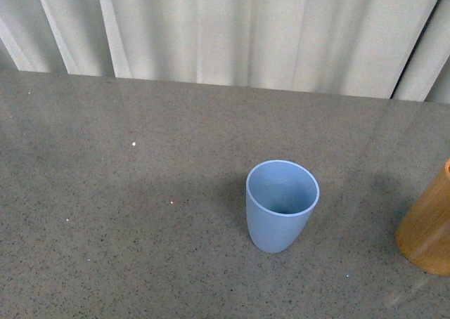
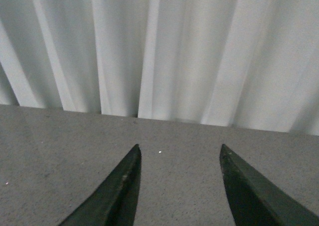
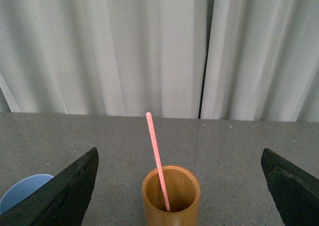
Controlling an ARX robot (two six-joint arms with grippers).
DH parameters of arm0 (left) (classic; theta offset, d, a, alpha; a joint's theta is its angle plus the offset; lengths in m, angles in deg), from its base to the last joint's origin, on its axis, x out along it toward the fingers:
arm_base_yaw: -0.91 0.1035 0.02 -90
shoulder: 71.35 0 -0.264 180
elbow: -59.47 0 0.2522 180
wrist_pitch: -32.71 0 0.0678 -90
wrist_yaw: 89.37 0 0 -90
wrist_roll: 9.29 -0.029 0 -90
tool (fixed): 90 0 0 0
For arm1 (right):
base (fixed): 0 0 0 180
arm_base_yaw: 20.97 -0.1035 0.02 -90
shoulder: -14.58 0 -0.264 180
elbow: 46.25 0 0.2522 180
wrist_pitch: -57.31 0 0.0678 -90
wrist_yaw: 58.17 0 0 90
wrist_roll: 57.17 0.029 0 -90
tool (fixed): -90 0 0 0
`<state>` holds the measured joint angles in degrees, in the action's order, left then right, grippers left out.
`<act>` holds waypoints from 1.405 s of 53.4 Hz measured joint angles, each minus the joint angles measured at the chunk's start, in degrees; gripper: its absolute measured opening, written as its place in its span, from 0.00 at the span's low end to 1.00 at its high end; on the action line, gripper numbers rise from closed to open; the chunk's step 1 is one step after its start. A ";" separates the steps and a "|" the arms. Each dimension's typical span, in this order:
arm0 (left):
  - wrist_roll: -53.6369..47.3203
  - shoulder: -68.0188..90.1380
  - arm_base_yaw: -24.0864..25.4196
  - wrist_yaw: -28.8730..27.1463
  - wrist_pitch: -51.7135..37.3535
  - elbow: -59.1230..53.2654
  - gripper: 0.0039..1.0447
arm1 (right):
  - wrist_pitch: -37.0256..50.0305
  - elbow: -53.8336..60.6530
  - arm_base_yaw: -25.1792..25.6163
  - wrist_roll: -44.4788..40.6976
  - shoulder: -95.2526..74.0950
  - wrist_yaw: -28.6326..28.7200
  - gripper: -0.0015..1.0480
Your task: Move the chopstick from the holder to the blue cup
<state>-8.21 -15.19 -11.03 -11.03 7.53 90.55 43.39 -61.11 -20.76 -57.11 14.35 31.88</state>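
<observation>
The right pincer [image 3: 179, 156] stands wide open, its two dark fingers spread well apart with nothing between them. That spread suits an approach: the bamboo holder [image 3: 171, 196] sits straight ahead of the pincer and centred in its gap, so the arm is lined up on it but has not closed in. The pink chopstick [image 3: 157, 159] is in the holder. Its lower end rests on the holder's floor and its shaft leans against the rim, so the upper part rises clear above the holder. That free part is the obvious place to grip, since the fingers could close on it there without touching the rim.

The blue cup [image 1: 281, 205] stands upright and empty on the grey table [image 1: 105, 192], off to the inner side of the right pincer and partly hidden behind one finger. It is near the holder but clearly apart from it, which would keep the carry short. The chopstick seems to tilt toward the cup's side, though only the wrist camera shows it, so the lean is hard to judge.

The left pincer [image 2: 180, 147] is also open and empty. It points over bare table toward the curtain [image 2: 164, 52] with no task object ahead of it, but it is moving and its fingers are closing. The transfer has not yet begun.
</observation>
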 joint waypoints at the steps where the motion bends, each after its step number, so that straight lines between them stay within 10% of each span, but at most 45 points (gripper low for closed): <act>1: -0.02 -0.68 0.46 0.24 -0.02 -0.70 0.44 | 0.00 0.00 0.00 0.00 0.00 -0.02 0.90; 15: -0.48 -8.17 4.20 4.33 0.98 -7.54 0.03 | 0.00 0.00 0.00 0.00 0.00 -0.02 0.90; 75: -0.79 -36.74 11.80 11.56 19.43 -16.26 0.03 | 0.00 0.00 0.00 0.00 0.00 -0.02 0.90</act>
<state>-9.00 -51.93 0.77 0.54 26.96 74.29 43.39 -61.11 -20.76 -57.11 14.35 31.86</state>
